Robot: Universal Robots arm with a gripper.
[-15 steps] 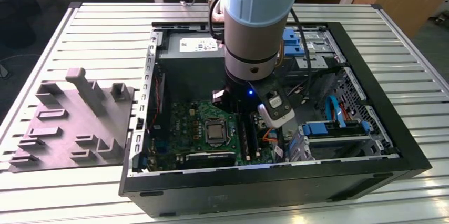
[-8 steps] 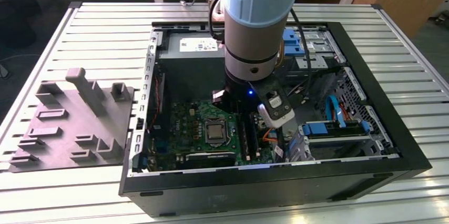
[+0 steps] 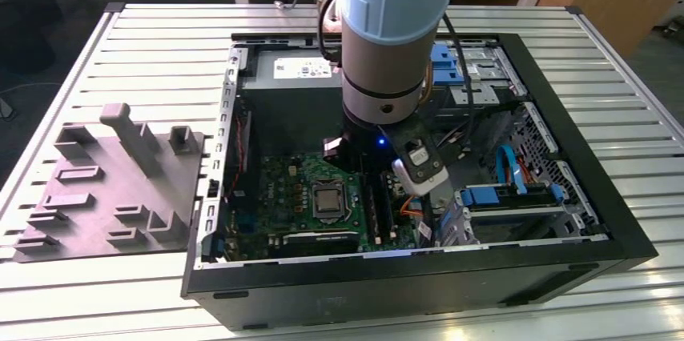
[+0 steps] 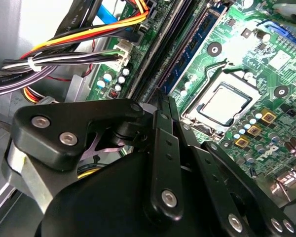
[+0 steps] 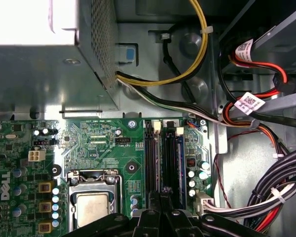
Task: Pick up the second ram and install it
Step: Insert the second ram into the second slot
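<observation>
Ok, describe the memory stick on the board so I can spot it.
Inside the open black computer case sits a green motherboard with a square metal processor socket. Beside the socket run long narrow black slots; the memory stick stands on edge among them, a dark blue strip carrying black chips.

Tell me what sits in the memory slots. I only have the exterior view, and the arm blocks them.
Observer: In the second wrist view, a slim dark blue memory stick with black chips stands upright in one slot.
Operator: Where is the gripper relative to it?
Observer: The black gripper hangs over one end of the long narrow black plastic slots, close to the stick's end.
Operator: Any cables in the way?
Observer: No. The bundled black cables lie beside the slots, apart from them.
</observation>
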